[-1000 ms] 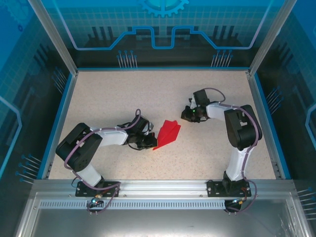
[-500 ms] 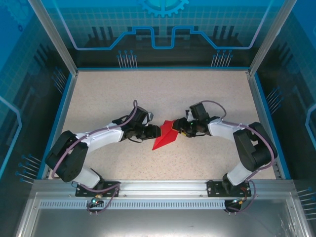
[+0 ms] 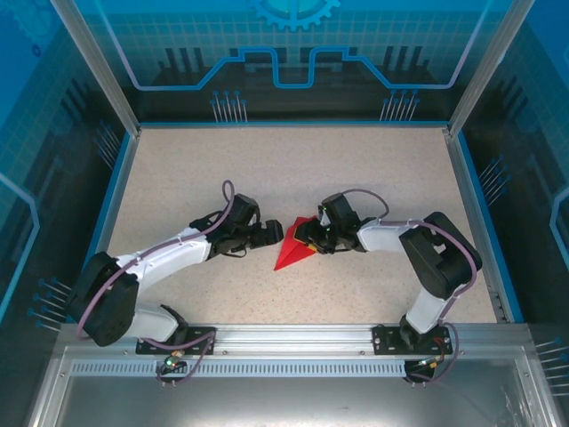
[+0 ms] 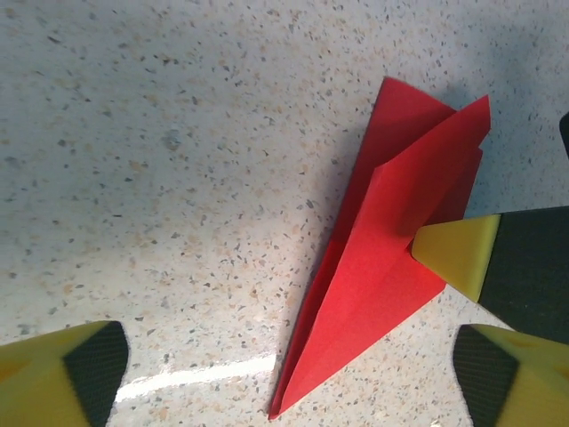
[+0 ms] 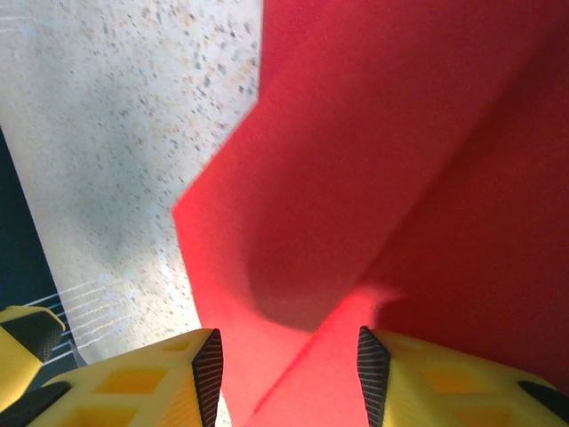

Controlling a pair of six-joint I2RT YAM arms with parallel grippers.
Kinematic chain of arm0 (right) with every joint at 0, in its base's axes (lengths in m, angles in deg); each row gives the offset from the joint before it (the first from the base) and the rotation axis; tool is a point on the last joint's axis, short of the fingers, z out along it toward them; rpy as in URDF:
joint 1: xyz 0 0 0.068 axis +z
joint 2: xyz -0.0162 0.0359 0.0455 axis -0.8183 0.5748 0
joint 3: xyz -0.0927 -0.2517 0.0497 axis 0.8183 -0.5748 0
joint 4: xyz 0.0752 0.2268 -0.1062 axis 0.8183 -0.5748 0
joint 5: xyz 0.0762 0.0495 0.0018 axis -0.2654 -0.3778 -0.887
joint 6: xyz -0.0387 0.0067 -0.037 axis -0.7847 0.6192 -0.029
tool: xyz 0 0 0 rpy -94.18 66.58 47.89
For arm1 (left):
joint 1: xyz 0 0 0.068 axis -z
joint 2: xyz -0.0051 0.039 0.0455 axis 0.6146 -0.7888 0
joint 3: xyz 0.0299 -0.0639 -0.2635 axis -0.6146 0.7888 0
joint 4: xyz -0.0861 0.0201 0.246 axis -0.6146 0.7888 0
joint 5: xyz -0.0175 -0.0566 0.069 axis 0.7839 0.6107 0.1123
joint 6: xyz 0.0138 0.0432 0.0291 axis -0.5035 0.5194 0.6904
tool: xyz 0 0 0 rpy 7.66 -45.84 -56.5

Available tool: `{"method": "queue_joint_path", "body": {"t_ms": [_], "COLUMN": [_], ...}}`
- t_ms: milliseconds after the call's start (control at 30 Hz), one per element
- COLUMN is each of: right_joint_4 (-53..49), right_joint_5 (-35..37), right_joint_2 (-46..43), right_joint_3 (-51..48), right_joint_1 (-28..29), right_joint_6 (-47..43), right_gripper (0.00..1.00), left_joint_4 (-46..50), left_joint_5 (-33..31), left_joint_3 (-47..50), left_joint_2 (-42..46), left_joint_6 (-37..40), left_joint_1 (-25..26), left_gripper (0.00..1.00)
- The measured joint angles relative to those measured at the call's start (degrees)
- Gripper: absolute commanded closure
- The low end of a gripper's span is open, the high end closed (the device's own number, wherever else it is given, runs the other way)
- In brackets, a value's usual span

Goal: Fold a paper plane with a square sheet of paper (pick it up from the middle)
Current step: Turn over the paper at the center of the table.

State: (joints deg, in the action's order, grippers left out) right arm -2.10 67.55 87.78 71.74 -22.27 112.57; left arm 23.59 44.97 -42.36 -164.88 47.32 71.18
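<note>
top external: speckled table (image 3: 267, 169), blue walls (image 3: 293, 53)

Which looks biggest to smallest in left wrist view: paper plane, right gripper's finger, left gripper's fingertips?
1. paper plane, clearly largest.
2. right gripper's finger and left gripper's fingertips: similar patches, all cropped by the frame, at differing nearness; unranked.

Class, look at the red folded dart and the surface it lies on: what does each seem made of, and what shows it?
The paper plane: thin matte paper, judging by sharp creases and lifted flaps. The table: probably speckled laminate or stone-look composite, slightly glossy, since a light streak reflects off it.
</note>
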Motion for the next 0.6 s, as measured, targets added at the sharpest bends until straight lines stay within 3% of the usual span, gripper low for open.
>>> {"method": "queue_joint_path", "body": {"t_ms": [267, 600], "right_joint_4": [6.1, 16.2], "right_joint_5": [0.0, -0.4], "right_joint_2": [3.0, 3.8], "right_joint_3": [0.0, -1.5], "right_joint_1": [0.0, 0.4], "right_joint_6": [1.4, 2.9], "right_gripper": [0.69, 0.92], "left_joint_4": [0.3, -0.4], "left_joint_5": [1.3, 13.7], "left_joint_3": [0.9, 0.9], "left_joint_2": [0.7, -0.4], "left_joint_6": [-1.6, -3.1], "left_joint_1": [-4.3, -9.6], "left_gripper": [0.01, 0.01]}}
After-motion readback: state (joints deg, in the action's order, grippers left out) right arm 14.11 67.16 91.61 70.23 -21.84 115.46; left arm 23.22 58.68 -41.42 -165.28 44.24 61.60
